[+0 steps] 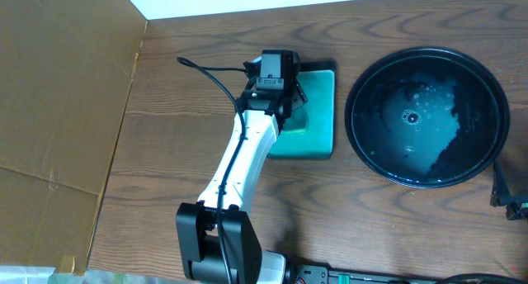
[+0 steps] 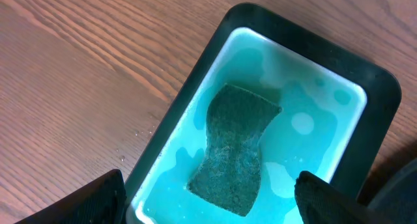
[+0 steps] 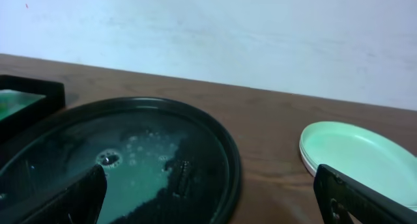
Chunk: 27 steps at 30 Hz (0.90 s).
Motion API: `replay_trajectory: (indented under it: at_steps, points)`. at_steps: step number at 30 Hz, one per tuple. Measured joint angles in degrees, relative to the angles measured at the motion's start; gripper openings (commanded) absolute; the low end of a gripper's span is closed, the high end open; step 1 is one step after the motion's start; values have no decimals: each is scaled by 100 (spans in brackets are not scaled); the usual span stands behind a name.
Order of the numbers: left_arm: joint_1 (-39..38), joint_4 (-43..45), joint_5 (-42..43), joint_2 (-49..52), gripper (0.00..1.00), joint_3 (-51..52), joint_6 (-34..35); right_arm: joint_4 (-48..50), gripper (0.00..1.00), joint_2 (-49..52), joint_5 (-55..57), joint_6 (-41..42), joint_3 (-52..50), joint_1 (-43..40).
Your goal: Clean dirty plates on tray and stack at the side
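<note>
the plates (image 3: 355,155) sit stacked on the table (image 3: 273,120) toward its right edge, near the tray (image 3: 215,146) and off it. the tray lies near the far right corner and carries only a wet, bubbly teal film. the right gripper (image 3: 218,201) hangs low at the tray's near side, jaws released and spread wide, grasping nothing. the left arm (image 1: 239,160) extends from the near edge toward the far edge. the left gripper (image 2: 212,201) points down over the teal dish (image 2: 371,81), jaws released, over the sponge (image 2: 238,149) lying in teal liquid. contact with the sponge cannot be determined. the stack falls outside the overhead view and is cut off by the right finger (image 3: 365,198) and the frame edge, so the plate count is not readable. the right arm (image 1: 510,203) shows only as a fragment at the overhead frame's right edge.
</note>
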<state>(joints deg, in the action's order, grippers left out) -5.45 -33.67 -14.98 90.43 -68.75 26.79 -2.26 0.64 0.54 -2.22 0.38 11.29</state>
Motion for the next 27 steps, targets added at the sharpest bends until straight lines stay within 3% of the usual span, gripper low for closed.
replay_trajectory:
  at_steps: [8, 27]
  points:
    - [0, 0, 0, 0, 84, 0, 0, -168, 99, -2, -190, -52, 0, -452]
    - [0, 0, 0, 0, 84, 0, 0, -168, 99, -2, -227, -55, 2, -485]
